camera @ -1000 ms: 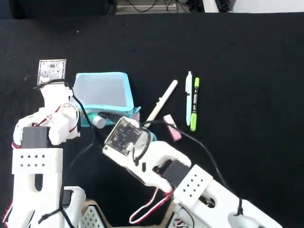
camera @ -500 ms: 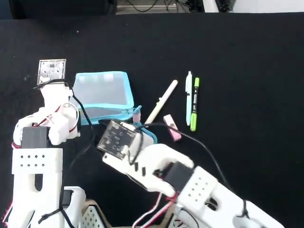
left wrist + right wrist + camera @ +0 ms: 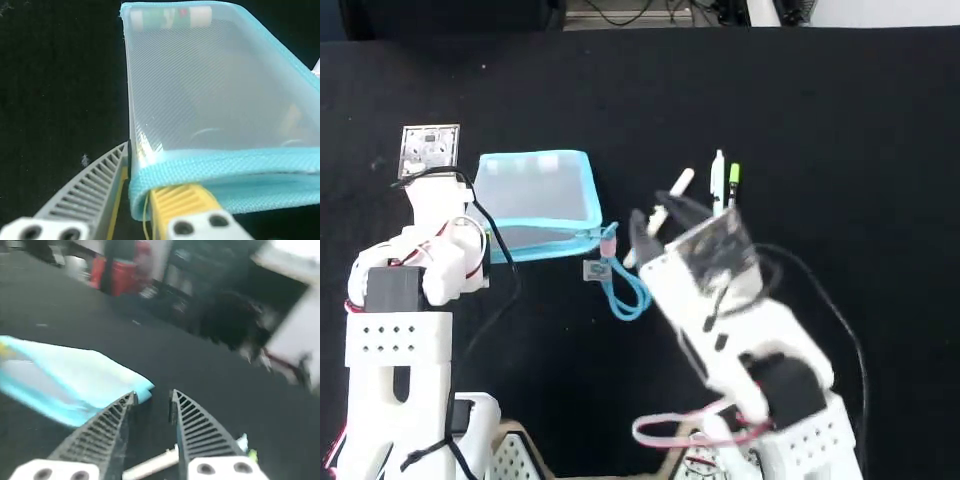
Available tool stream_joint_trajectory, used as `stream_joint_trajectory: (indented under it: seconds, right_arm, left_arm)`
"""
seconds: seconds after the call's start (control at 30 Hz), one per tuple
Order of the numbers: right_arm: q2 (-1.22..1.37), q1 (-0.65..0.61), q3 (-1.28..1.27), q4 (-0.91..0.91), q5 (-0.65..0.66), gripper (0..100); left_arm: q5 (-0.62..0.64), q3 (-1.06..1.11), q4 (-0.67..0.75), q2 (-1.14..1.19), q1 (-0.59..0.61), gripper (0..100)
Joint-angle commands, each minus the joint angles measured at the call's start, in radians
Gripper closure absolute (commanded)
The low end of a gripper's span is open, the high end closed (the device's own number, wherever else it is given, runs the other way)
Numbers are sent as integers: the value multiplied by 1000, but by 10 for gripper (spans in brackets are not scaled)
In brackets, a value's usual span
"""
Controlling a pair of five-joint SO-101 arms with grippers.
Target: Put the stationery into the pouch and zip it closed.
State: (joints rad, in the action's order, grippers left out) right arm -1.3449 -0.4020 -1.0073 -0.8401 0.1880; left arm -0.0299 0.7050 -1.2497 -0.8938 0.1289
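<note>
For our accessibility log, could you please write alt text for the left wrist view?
The left gripper clamps the bound edge of a translucent pale-blue pouch that lies on a black table. White and green shapes show through the mesh at its opposite end.

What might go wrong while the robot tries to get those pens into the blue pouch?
The pens lie close together, so the open right gripper may nudge one while grabbing another. The left gripper pinches the pouch at one corner, and its mouth looks nearly flat, so a pen could push it away. The strap loops beside the mouth and might snag.
</note>
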Motion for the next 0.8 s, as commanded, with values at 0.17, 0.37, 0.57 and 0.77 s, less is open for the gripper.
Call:
stream_joint_trajectory:
  seconds: [0.17, 0.37, 0.57, 0.77]
  right_arm:
    - [449, 249, 208, 25, -150, 903]
    - [858, 256, 456, -124, -146, 898]
    - [1202, 253, 751, -384, -143, 814]
    - [1414, 250, 878, -422, -95, 835]
  left_arm:
    - [8, -19, 11, -9, 2, 970]
    - [8, -19, 11, -9, 4, 970]
    - [8, -19, 9, -9, 4, 970]
    - [8, -19, 9, -9, 4, 970]
